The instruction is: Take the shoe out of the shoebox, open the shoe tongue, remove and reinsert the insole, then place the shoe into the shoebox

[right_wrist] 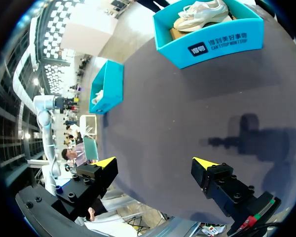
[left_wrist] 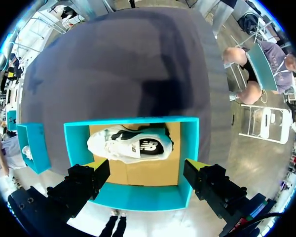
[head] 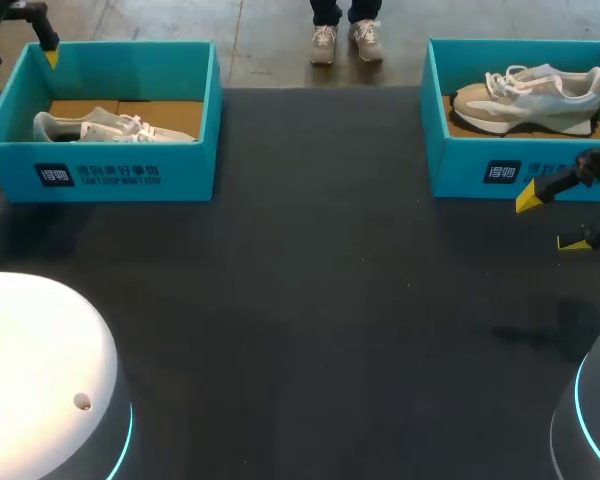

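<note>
Our left pincer (left_wrist: 147, 165) is spread wide above the blue shoebox (head: 110, 172) in the upper left, with a white shoe (head: 110, 125) inside. Our right pincer (head: 552, 222), wide too, hangs before the other shoebox (head: 460, 165) at upper right, which holds a tan shoe (head: 528, 97).

I get even overhead light on the dark desk (head: 310, 300), a faint shadow (head: 540, 335) at middle right of the head view, a darker arm shadow (right_wrist: 246, 136) in the right wrist view, and white glare on my left arm's base (head: 40, 370), lower left.
</note>
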{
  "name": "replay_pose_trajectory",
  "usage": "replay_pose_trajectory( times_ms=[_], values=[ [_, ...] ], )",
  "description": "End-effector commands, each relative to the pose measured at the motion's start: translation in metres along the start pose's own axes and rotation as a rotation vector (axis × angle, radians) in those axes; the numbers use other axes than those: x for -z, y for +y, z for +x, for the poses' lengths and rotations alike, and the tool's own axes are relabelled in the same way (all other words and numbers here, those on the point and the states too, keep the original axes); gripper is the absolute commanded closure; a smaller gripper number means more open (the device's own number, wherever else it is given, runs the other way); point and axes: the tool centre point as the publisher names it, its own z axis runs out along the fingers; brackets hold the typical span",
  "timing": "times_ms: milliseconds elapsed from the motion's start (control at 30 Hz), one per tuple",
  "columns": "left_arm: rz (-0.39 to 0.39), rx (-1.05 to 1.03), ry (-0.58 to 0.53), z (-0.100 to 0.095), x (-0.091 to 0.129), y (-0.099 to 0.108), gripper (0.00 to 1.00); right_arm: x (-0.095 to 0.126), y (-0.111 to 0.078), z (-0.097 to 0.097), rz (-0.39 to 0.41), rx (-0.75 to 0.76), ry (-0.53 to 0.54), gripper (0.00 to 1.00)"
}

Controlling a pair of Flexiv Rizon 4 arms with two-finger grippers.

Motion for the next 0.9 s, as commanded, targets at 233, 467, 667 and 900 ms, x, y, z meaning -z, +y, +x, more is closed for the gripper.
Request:
replay_pose_trajectory(
  times_ms=[233,467,667,900],
  values=[
    [-0.006,-0.001,0.002,0.0,0.0,-0.003,0.0,-0.001,0.0,0.0,-0.001,-0.002,-0.004,0.0],
    [-0.006,-0.001,0.002,0.0,0.0,-0.003,0.0,0.004,0.022,0.015,-0.026,0.016,-0.076,0.0],
    [-0.006,-0.001,0.002,0.0,0.0,-0.003,0.0,0.015,0.055,0.035,-0.07,0.068,-0.278,0.0],
    [-0.006,-0.001,0.002,0.0,0.0,-0.003,0.0,0.025,0.09,0.038,-0.08,0.11,-0.435,0.0]
  ],
)
